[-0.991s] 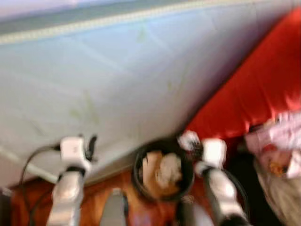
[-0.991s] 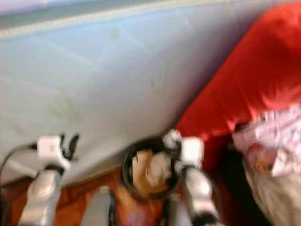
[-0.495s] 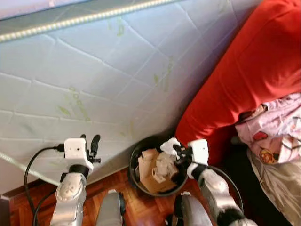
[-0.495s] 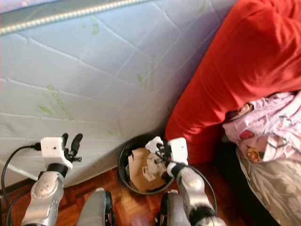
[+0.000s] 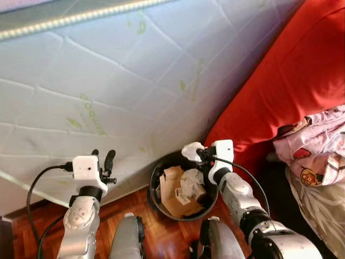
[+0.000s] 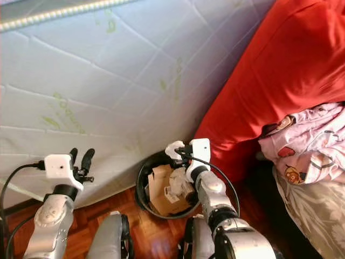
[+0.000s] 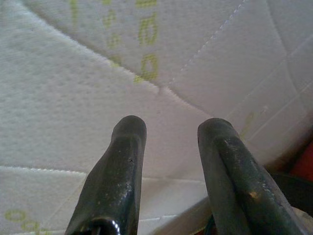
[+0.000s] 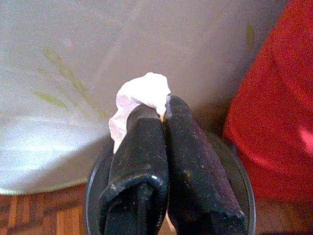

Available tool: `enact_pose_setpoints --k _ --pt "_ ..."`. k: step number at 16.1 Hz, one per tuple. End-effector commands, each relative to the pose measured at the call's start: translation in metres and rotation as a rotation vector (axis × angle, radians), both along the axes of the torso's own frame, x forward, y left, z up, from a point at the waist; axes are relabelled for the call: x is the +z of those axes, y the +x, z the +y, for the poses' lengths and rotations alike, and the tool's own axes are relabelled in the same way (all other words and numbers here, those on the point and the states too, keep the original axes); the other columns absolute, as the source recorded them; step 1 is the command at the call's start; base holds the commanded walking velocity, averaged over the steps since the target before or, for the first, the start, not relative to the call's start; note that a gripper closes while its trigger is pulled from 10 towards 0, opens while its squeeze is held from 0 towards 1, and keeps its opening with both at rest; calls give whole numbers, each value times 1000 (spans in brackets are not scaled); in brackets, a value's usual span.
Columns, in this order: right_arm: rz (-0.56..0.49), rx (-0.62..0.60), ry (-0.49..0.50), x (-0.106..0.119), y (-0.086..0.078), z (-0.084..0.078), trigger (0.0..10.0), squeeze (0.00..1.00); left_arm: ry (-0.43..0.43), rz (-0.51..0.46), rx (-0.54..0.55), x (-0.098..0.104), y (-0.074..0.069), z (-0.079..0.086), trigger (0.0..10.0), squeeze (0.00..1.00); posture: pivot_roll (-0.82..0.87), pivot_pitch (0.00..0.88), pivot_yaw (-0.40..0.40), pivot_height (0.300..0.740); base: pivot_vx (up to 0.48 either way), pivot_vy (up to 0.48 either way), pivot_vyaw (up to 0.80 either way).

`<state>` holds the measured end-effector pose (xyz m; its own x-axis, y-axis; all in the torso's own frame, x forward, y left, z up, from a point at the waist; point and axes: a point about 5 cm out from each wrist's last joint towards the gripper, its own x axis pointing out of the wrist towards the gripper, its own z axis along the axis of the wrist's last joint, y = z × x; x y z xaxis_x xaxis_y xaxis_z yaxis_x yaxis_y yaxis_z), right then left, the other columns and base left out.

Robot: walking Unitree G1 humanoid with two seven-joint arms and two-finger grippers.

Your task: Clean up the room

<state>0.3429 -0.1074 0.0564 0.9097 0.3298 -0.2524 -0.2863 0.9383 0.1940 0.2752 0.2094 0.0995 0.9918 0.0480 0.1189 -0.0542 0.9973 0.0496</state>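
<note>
Right gripper (image 8: 164, 115) is up over the black waste bin (image 5: 156, 197), its two fingers pressed together on a crumpled white tissue (image 8: 142, 95) that sticks out past the tips. Directly below it, the bin sits packed with cardboard scraps (image 5: 175, 186) and paper. Just beyond the fingertips stands the quilted mattress (image 5: 135, 91), with the red cushion (image 5: 291, 91) alongside. Left gripper (image 7: 168, 142) hovers off to the side, fingers spread, pointing at the mattress and holding nothing.
</note>
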Motion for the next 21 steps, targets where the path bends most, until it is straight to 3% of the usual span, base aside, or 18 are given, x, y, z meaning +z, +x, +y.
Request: enact_pose_setpoints --k 1,5,9,17,18,19,21 --pt "71 -24 -8 -11 -5 -3 10000 0 -17 18 7 -2 -7 0 10000 0 216 313 -64 633 0 0 0" --pt "129 -69 -15 -17 -7 -7 10000 0 -19 -2 24 8 -24 -1 10000 0 270 380 -73 633 0 0 0" --pt "115 -55 14 -13 -5 1 10000 0 -18 2 40 16 -37 -2 10000 0 302 432 -73 633 0 0 0" --pt "169 -1 -8 -22 -12 12 10000 0 -23 34 50 24 -49 -5 10000 0 338 495 -68 633 0 0 0" --pt "171 -4 -5 -22 -12 12 10000 761 -22 40 51 24 -51 -4 10000 0 339 500 -67 633 0 0 0" --pt "172 -4 -2 -22 -12 13 10000 1000 -22 43 52 24 -51 -4 10000 0 339 500 -67 633 0 0 0" --pt "169 -5 -4 -21 -12 14 10000 1000 -23 52 54 24 -53 -4 10000 0 342 505 -65 633 0 0 0"
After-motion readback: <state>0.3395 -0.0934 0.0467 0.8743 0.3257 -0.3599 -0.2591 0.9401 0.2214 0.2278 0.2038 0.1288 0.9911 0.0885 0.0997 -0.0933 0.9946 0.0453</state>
